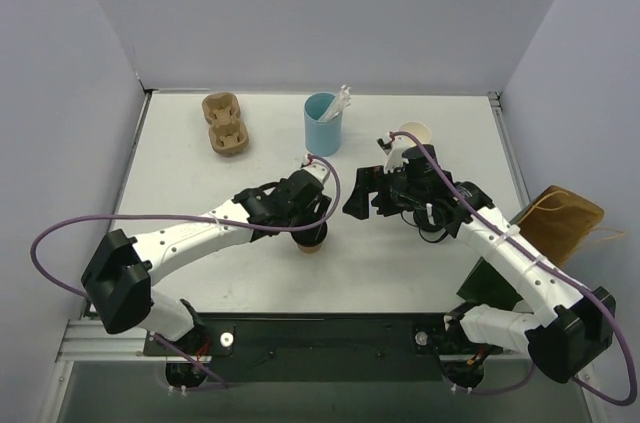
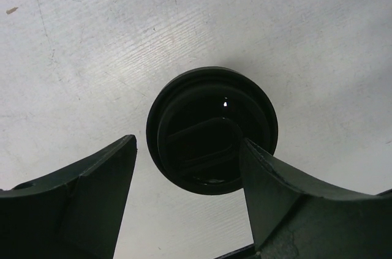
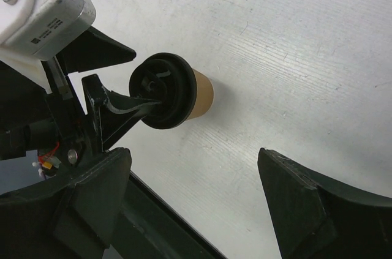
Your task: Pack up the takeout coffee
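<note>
The takeout coffee (image 1: 312, 240) was stood on the surface (image 1: 200, 173), 6 o'clock of centre. The left hand (image 2: 188, 144) was poised over it, fingers (image 2: 92, 191) apart astride the lid (image 2: 211, 130), presumably for grasping. The right hand (image 1: 356, 195) was held agape at 2 o'clock.

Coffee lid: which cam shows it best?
Left wrist: the lid sits centred, seen from above between the fingers of the left gripper. Right wrist shows it side-on atop the tan cup. Top external: the left gripper hides part of it; only the lid's near part shows above the cup.
</note>
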{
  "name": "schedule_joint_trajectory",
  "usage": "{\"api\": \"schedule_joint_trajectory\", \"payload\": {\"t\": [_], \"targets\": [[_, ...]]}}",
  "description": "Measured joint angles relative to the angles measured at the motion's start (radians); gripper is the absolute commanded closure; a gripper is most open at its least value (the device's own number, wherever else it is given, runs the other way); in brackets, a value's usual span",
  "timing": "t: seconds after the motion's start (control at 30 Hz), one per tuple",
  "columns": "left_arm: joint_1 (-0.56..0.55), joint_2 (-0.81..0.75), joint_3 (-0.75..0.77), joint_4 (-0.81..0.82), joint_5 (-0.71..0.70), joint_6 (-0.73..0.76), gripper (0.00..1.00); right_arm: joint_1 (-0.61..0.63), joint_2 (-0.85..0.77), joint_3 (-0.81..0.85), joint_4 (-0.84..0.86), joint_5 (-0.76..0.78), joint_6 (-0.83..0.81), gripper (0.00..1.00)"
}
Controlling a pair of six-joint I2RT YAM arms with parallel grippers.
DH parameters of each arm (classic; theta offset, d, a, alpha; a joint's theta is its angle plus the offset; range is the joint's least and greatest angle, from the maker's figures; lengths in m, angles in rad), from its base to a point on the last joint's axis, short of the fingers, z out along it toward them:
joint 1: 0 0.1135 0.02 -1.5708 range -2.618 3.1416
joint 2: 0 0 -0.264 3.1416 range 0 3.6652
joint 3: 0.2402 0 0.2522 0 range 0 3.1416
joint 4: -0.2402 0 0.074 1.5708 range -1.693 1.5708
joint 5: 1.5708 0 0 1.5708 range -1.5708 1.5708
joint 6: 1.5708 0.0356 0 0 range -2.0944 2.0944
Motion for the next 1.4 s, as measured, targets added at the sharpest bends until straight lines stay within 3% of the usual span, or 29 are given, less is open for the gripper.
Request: {"api": "schedule_joint_trajectory", "payload": {"t": [0.47,0.87,1.07,1.23,1.4], "targets": [[0.0,0.048,0.025,0.066,-0.012,-0.015,0.31,-0.005,-0.042,-0.001,-0.019,0.024,0.0,0.13],[0.064,0.001,0.088,-0.018,-0.041,-0.032,0.06,0.054,-0.038,-0.004,-0.025,0.104,-0.018,0.1],[0.344,-0.17,0.071,-0.041,0.018,-0.033,0.04,0.183,0.098,0.063,-0.016,0.185,-0.015,0.08],[0.589,-0.288,-0.045,-0.075,0.053,0.0,0.04,0.27,0.259,0.156,-0.015,0.254,-0.018,0.06],[0.718,-0.325,-0.175,-0.099,0.056,0.045,0.05,0.329,0.376,0.229,-0.018,0.287,-0.029,0.06]]}}
